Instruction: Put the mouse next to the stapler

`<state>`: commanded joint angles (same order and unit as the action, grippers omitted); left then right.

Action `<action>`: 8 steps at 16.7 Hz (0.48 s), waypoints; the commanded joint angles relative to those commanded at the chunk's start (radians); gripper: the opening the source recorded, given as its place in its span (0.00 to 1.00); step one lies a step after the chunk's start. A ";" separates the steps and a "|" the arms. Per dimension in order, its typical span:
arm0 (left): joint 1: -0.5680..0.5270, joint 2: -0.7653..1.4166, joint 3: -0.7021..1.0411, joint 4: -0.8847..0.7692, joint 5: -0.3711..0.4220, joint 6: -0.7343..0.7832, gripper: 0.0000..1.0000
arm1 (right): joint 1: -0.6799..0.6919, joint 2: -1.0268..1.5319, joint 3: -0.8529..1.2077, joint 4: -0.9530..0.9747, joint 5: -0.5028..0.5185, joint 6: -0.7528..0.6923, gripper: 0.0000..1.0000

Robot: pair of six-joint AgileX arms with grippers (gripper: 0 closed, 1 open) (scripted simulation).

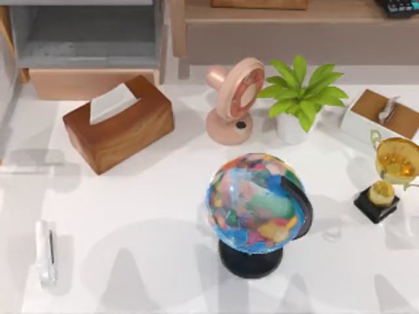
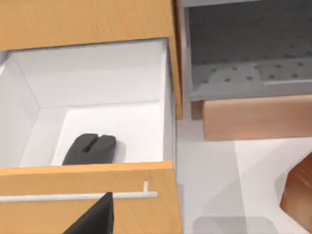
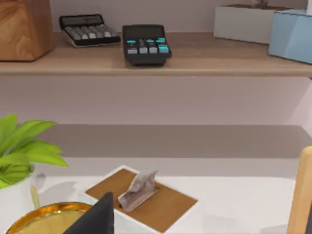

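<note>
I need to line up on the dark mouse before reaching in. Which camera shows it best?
The left wrist view: the dark grey mouse lies in plain sight on the floor of the open white-lined wooden drawer. The top view and right wrist view give no sight of it; the top view shows the slim white stapler instead.

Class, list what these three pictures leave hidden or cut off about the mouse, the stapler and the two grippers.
- Mouse, left wrist view: its near end is hidden behind the open drawer front.
- Left gripper and right gripper: cut off by the frame edge, so the finger state is unclear.
- Stapler, top view: too small for detail.
</note>
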<state>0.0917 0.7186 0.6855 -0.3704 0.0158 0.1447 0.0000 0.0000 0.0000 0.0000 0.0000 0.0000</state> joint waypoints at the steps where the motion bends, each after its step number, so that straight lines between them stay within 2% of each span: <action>1: 0.007 0.057 0.054 -0.029 0.001 0.011 1.00 | 0.000 0.000 0.000 0.000 0.000 0.000 1.00; 8: 0.059 0.461 0.440 -0.237 0.010 0.093 1.00 | 0.000 0.000 0.000 0.000 0.000 0.000 1.00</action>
<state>0.1505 1.1794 1.1251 -0.6079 0.0260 0.2374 0.0000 0.0000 0.0000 0.0000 0.0000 0.0000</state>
